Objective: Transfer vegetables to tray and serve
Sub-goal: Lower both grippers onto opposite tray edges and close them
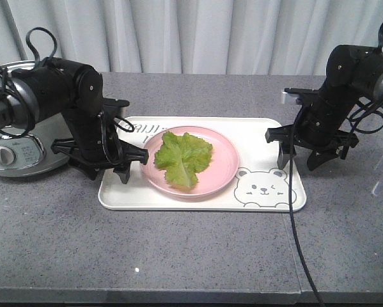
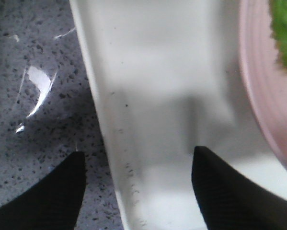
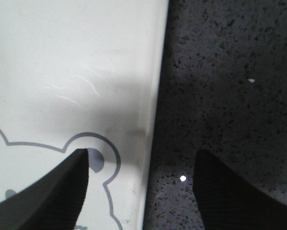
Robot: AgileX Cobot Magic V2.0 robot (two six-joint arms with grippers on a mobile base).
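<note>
A green lettuce leaf [image 1: 183, 157] lies on a round pink plate [image 1: 223, 160], and the plate rests on the cream-white tray [image 1: 197, 199] with the bear face. My left gripper [image 1: 132, 165] is open at the tray's left edge. In the left wrist view its fingers straddle the tray's rim [image 2: 105, 124], one over the table and one over the tray; the left gripper [image 2: 138, 158] holds nothing. My right gripper [image 1: 298, 161] is open at the right edge. In the right wrist view the right gripper [image 3: 142, 158] likewise straddles the tray's rim [image 3: 153, 96], beside the bear drawing [image 3: 109, 158].
A silver rice cooker [image 1: 18, 147] stands at the far left, close behind my left arm. A black cable [image 1: 293, 217] hangs from the right arm across the grey speckled table [image 1: 178, 256]. White curtains close off the back.
</note>
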